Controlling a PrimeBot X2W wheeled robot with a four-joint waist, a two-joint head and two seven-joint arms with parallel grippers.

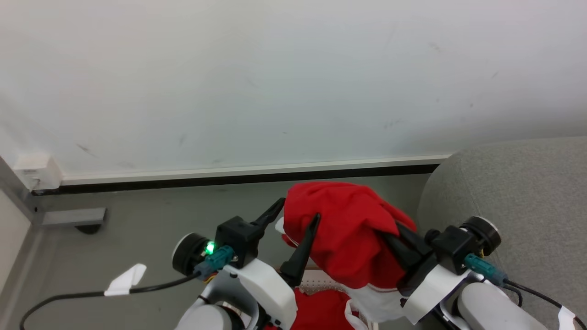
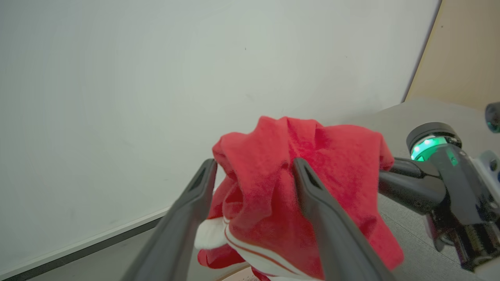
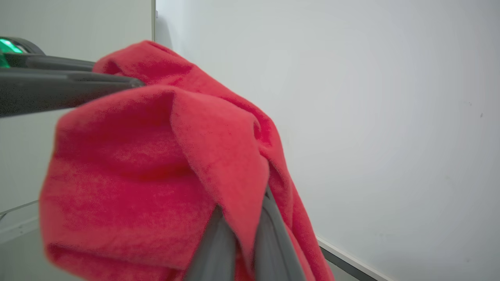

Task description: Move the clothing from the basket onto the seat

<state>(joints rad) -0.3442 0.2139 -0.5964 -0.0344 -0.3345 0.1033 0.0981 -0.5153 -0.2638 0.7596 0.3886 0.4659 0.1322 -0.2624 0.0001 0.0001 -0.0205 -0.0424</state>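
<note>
We face a white wall, grey seat at our right, red clothing held up above the basket, our right tool clenched on its fabric, our left tool released, fingers spread around a fold

Bright red clothing with white trim, bunched up and lifted above the basket; more red fabric down inside it. Grey, round-edged seat just right of the basket.

White forearms, black wrists (green light), teal cable plugs
</note>
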